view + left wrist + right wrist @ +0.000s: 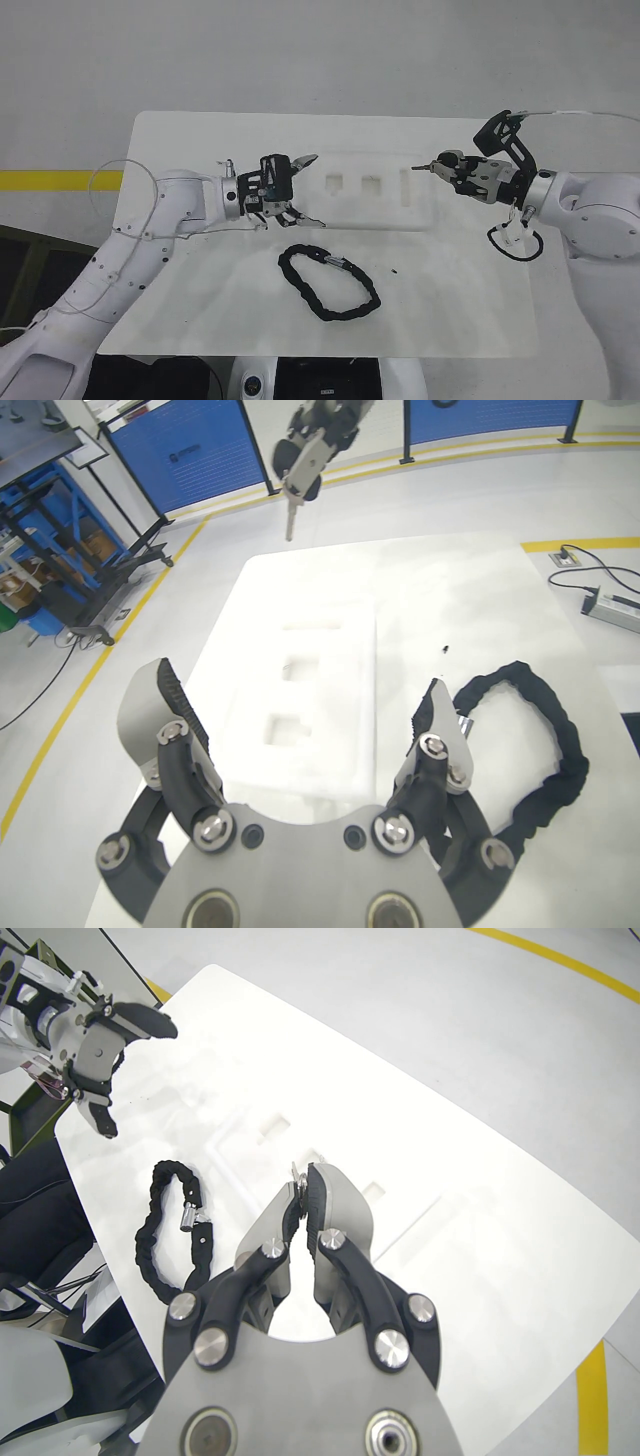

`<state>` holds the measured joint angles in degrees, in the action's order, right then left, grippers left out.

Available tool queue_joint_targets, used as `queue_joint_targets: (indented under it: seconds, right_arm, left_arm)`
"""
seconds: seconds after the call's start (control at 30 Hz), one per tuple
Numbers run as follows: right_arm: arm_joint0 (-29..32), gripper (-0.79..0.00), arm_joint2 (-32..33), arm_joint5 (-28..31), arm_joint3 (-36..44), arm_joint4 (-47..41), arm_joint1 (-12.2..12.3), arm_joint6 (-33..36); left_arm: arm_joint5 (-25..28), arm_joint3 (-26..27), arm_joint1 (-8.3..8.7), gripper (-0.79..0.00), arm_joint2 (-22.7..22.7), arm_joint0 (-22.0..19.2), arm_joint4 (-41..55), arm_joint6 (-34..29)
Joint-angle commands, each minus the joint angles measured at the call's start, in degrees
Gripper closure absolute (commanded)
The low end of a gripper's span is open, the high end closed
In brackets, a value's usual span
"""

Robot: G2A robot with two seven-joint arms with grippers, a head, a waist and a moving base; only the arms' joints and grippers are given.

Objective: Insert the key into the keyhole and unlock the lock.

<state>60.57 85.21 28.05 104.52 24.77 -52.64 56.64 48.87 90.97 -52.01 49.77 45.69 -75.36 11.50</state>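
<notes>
1. The right tool [300,1190] is closed on the key [290,517]. It pinches the key's head, so the blade sticks out past the fingertips and points toward the other arm.
2. This tool hangs in the air over the right end of the white foam tray [350,212], and the key touches nothing else.
3. The left tool [300,682] is spread wide open with nothing between its fingers. It is held above the desk [200,300] near the tray's left end.
4. The chain lock [328,283], a closed loop in a black fabric sleeve, lies flat on the desk. It is just in front of the tray on the robot's side, between the two arms and apart from both tools.
5. Its metal lock cylinder [188,1217] sits on the part of the loop nearest the tray. I cannot tell which way the keyhole faces.
6. The tray has several rectangular recesses in its top.
7. A small dark speck [397,268] lies on the desk to the right of the chain.
</notes>
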Motion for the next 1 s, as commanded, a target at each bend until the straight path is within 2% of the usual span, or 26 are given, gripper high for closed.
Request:
queue_joint_targets:
  seconds: [0.0, 0.37, 0.57, 0.97]
  right_arm:
    - [0.00, 0.000, 0.00, 0.00, 0.00, 0.00, 0.00, 0.00]
    - [0.00, 0.000, 0.00, 0.00, 0.00, 0.00, 0.00, 0.00]
    - [0.00, 0.000, 0.00, 0.00, 0.00, 0.00, 0.00, 0.00]
    - [0.00, 0.000, 0.00, 0.00, 0.00, 0.00, 0.00, 0.00]
  left_arm:
    - [1.40, 0.77, -0.05, -0.785, -0.72, 0.31, -2.70, 0.86]
    - [9.13, 3.29, -0.28, -0.785, -5.34, 0.82, -16.71, 2.49]
    - [9.13, 1.89, -0.36, -0.785, -8.32, -0.91, -21.12, 3.62]
    - [9.13, 0.79, -0.36, -0.785, -8.18, -1.45, -20.77, 4.34]
